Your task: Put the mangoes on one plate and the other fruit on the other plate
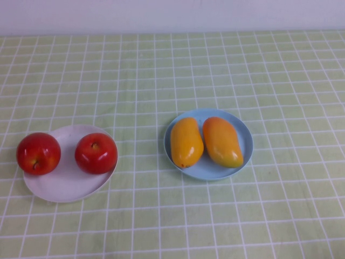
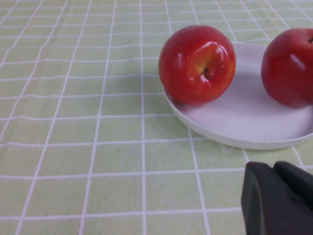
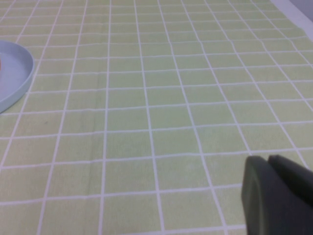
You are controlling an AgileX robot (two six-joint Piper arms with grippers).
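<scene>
Two yellow-orange mangoes lie side by side on the light blue plate right of the table's middle. Two glossy red apples sit on the white plate at the left; the left wrist view shows them too on that white plate. My left gripper is shut and empty, held back from the white plate's near rim. My right gripper is shut and empty over bare cloth, off to the side of the blue plate. Neither arm shows in the high view.
A green cloth with a white grid covers the whole table. A pale wall runs along the far edge.
</scene>
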